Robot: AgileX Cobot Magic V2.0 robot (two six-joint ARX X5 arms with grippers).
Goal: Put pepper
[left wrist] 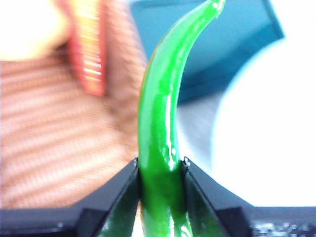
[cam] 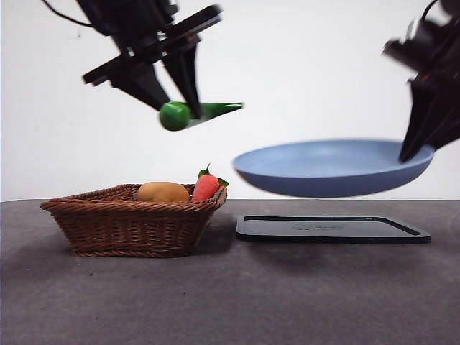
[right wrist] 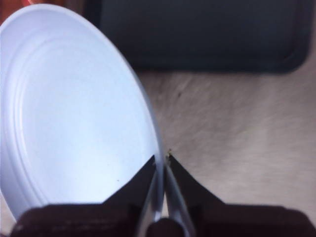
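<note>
The glossy green pepper (cam: 194, 113) hangs in the air above the wicker basket (cam: 133, 219), its pointed tip aimed toward the plate. My left gripper (cam: 176, 108) is shut on the pepper's thick end; the left wrist view shows the pepper (left wrist: 160, 128) clamped between both jaws, curving away from them. A pale blue plate (cam: 327, 167) floats above the black tray (cam: 330, 228), held by its right rim in my right gripper (cam: 415, 147). In the right wrist view the jaws (right wrist: 162, 160) pinch the plate's (right wrist: 74, 113) edge.
The basket holds a yellow-orange lump (cam: 163, 192) and a red-orange carrot-like thing with green leaves (cam: 206, 185). The black tray lies flat on the dark table (cam: 230, 302) right of the basket. A white wall stands behind.
</note>
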